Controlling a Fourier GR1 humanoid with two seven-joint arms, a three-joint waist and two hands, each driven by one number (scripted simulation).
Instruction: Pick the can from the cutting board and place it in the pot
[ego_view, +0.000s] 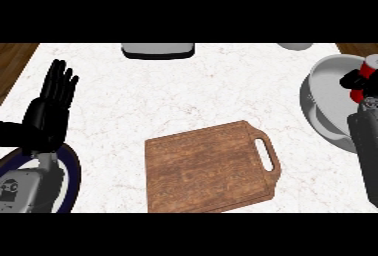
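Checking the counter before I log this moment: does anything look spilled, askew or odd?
Nothing spilled or damaged. The cutting board lies slightly askew and bare; the red can is in the right hand over the pot. The left hand rests open at left.

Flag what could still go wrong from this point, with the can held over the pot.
1. The right hand holds the red can at the picture's right edge, partly cut off, so whether it sits over the pot's middle cannot be told; released off-centre, it might strike the rim.
2. The can looks tilted in the hand and may land on its side.
3. The forearm crosses the pot's near rim and could nudge it when pulling back.
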